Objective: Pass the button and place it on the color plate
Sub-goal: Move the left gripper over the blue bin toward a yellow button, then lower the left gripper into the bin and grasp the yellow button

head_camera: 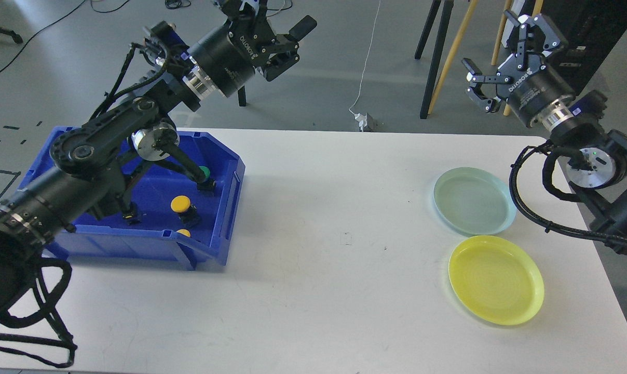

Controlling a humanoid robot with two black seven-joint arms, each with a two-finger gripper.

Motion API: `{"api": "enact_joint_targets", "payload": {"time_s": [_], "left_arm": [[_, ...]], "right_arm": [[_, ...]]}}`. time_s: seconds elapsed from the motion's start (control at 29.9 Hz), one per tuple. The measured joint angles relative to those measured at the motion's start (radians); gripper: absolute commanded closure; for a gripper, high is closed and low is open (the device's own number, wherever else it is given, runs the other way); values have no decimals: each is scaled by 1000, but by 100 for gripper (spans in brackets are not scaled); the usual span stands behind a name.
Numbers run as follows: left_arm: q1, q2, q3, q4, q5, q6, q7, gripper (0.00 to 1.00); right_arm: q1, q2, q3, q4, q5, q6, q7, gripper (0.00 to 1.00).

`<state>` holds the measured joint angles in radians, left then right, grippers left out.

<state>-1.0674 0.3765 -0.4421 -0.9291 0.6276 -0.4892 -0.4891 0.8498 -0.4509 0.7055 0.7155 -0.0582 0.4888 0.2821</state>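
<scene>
A blue bin (217, 236) at the table's left holds push buttons: a yellow one (180, 204), a green one (204, 171) partly behind my left arm, and a yellow one (184, 232) at the front wall. A pale green plate (473, 201) and a yellow plate (495, 279) lie at the right. My left gripper (272, 21) is open and empty, high beyond the bin's far right corner. My right gripper (505, 57) is open and empty, raised beyond the table's far right edge.
The white table (334, 249) carries only the bin and the plates. Tripod legs (430, 57) and cables (366, 67) stand on the floor behind the table. My left arm (106, 150) crosses over the bin.
</scene>
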Motion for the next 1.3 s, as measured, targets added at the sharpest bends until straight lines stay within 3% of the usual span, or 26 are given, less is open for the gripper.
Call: {"api": "enact_joint_targets", "payload": {"time_s": [0.13,0.27,0.4,0.6,0.9,1.3], "left_arm": [[-173,173,302,-52,71,0,0,1],[-348,302,567,-108,361,0,0,1],[-400,339,720,-123,726,0,0,1],[-327,355,766,-111,952,1,0,1],[-215,243,771,50,968,1,0,1],[-153,207,772,141,969,1,0,2]], "right_arm": [[-1,-12,6,-3,0,0,0,1],[-4,-15,7,-4,0,0,0,1],[-15,-14,7,-4,0,0,0,1],[-35,-14,8,-7,0,0,0,1],[-45,-14,8,-16,0,0,1,1],[-48,-12,6,-16,0,0,0,1]]}}
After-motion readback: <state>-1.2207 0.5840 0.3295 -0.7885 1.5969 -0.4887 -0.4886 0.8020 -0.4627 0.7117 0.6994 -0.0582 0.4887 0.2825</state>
